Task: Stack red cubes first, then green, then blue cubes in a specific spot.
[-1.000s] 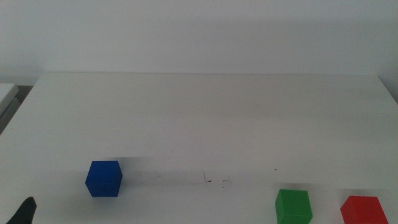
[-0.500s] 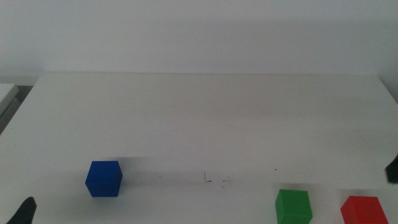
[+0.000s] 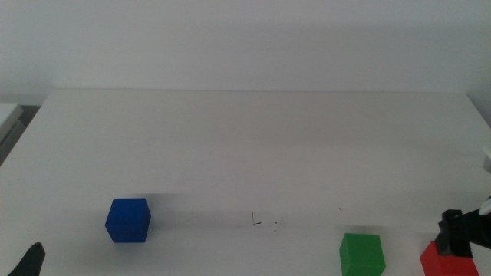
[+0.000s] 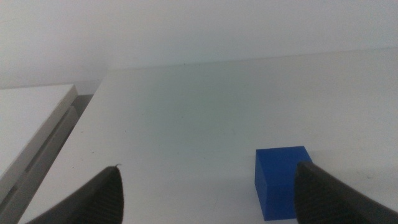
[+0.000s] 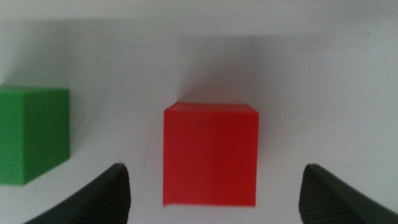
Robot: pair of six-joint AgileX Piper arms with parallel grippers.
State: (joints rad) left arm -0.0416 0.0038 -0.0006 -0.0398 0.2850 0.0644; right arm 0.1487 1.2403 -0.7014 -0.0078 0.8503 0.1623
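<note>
Right wrist view, red cube [image 5: 210, 154] between spread fingers [image 5: 106, 198]

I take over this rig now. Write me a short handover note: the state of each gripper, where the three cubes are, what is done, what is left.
Right gripper: open, above the red cube, fingers on either side of it, not yet gripping.
Left gripper: open, waiting at the table's near left corner, close to the blue cube.
Green cube: on the table just left of the red one, apart from it.
Marked spot: bare, between the blue and green cubes.
Done: nothing stacked yet.
Left: bring red to the spot, then green on it, then blue on top.
</note>
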